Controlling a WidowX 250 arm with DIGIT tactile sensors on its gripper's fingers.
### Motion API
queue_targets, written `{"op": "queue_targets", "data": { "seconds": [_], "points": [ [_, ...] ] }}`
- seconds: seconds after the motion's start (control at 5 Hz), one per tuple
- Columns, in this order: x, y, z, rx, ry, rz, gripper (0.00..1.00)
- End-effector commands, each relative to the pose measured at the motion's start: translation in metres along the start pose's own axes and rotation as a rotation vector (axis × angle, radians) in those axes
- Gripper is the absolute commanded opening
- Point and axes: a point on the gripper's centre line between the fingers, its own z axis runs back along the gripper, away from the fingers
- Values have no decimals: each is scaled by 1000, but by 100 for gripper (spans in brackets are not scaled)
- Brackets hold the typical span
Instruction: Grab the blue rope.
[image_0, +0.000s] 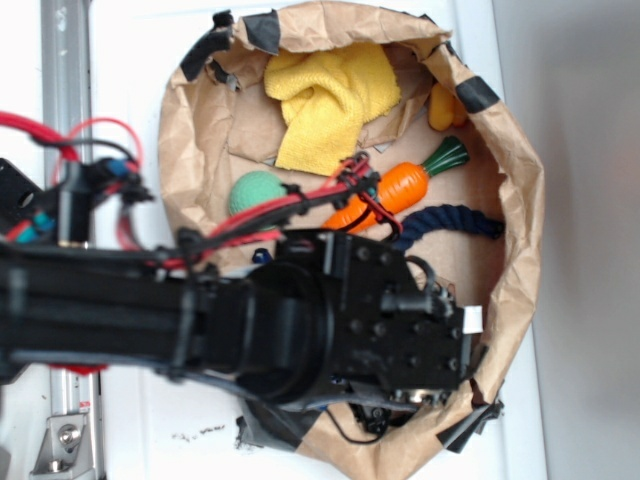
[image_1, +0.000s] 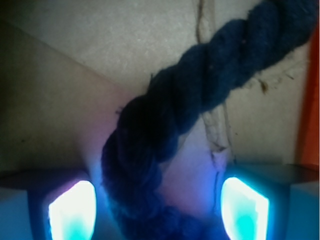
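The blue rope (image_0: 455, 222) is a thick dark navy twisted rope lying on the floor of a brown paper bag (image_0: 520, 200), just below the orange toy carrot (image_0: 395, 190). In the wrist view the rope (image_1: 200, 95) runs from the top right down between my two glowing fingertips (image_1: 72, 210). My gripper (image_1: 159, 210) is open and straddles the rope close above the bag floor; the pads stand apart from it on both sides. In the exterior view my arm covers the gripper and the rope's left part.
Inside the bag are a yellow cloth (image_0: 325, 100), a green ball (image_0: 257, 192), and a yellow object (image_0: 445, 108) at the far wall. The crumpled bag walls rise all round. The carrot's orange edge (image_1: 312, 100) shows at the right of the wrist view.
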Motion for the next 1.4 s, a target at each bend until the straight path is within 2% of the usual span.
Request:
{"op": "queue_targets", "data": {
  "seconds": [0.0, 0.4, 0.6, 0.8, 1.0, 1.2],
  "points": [
    [-2, 12, -9, 46, -34, -30, 0],
    [18, 33, 25, 31, -114, -20, 0],
    [15, 56, 66, 27, -257, -13, 0],
    [-3, 65, 112, 11, -348, -15, 0],
    [-13, 67, 142, 12, -397, -7, 0],
    [-13, 72, 153, -15, -386, 11, 0]
  ]
}}
